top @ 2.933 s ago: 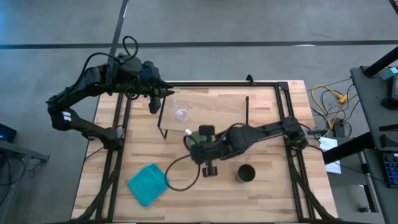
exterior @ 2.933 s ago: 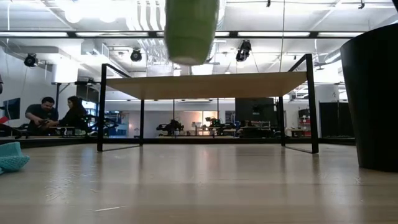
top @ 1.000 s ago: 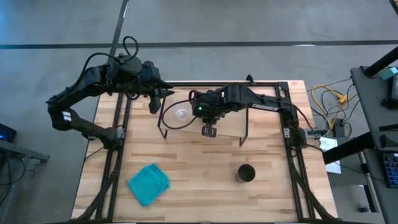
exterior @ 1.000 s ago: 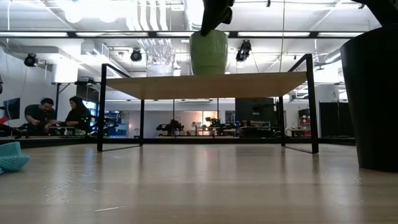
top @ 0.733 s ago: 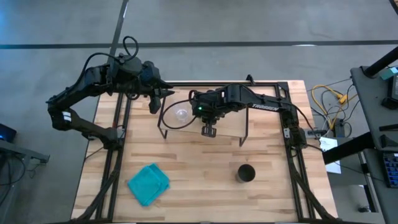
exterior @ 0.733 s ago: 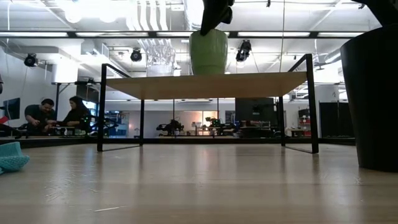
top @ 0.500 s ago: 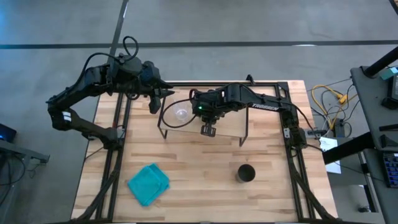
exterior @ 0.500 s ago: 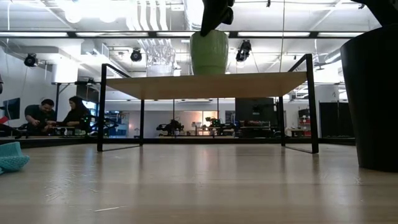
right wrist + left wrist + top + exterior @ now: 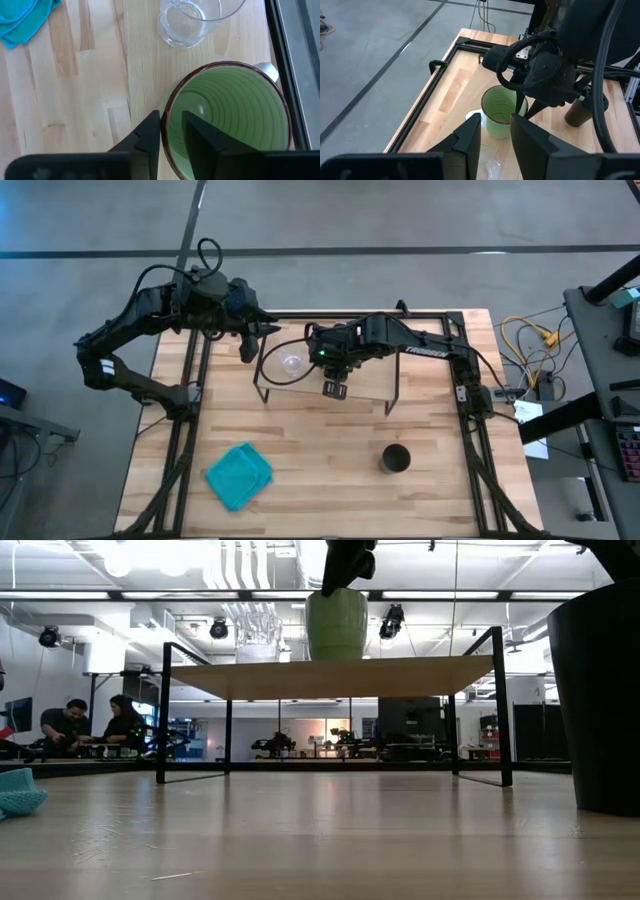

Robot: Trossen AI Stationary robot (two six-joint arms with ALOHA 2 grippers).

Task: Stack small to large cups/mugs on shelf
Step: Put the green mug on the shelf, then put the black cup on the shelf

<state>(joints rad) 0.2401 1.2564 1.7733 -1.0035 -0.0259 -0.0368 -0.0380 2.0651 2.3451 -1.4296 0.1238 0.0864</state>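
The light green mug (image 9: 235, 115) stands upright on the shelf's wooden board (image 9: 400, 675), and my right gripper (image 9: 170, 135) is opening at its rim from above. The clear glass cup (image 9: 192, 17) stands on the same board just left of the mug (image 9: 337, 625). My left gripper (image 9: 495, 135) is open and hovers at the shelf's far-left corner, above and apart from the glass cup (image 9: 291, 363). The black cup (image 9: 396, 458) stands on its base on the tabletop, near and to the right of the shelf. My right gripper is letting go of the green mug's rim (image 9: 164, 120) on the side facing the table's front, one finger (image 9: 200, 137) inside the mug and one finger (image 9: 147, 135) outside. The fingers come from above, pointing down. The mug is upright with its base on the shelf board.
A teal cloth (image 9: 238, 475) lies on the tabletop near the left front. The shelf's thin black legs (image 9: 162, 710) stand on the table. The board's right half (image 9: 375, 385) is bare wood. People sit far back in the room (image 9: 95, 725).
About three seconds ago my right gripper held the green mug above the table's middle, in front of the shelf. It has carried the mug toward the far edge, onto the shelf board beside the glass cup. Over the last second nothing has visibly moved.
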